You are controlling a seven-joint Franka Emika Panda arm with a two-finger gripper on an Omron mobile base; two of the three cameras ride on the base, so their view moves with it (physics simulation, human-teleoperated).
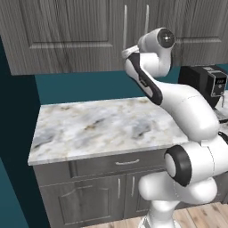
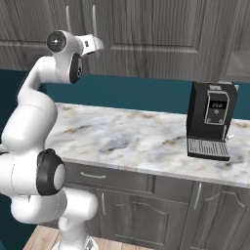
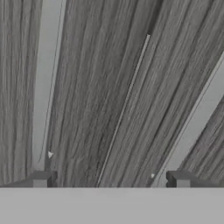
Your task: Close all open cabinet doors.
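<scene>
Cabinet doors [image 1: 67, 31] cut off at top edge.

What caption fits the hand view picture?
Open gripper right up against the dark grey cabinet doors, their two silver handles on either side.

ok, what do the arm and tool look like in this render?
Glossy white rounded arm links with dark grey bands and round dark caps at the joints, and a black strip along the forearm. No cables are visible. The tool has two small, blocky dark grey fingertips.
</scene>
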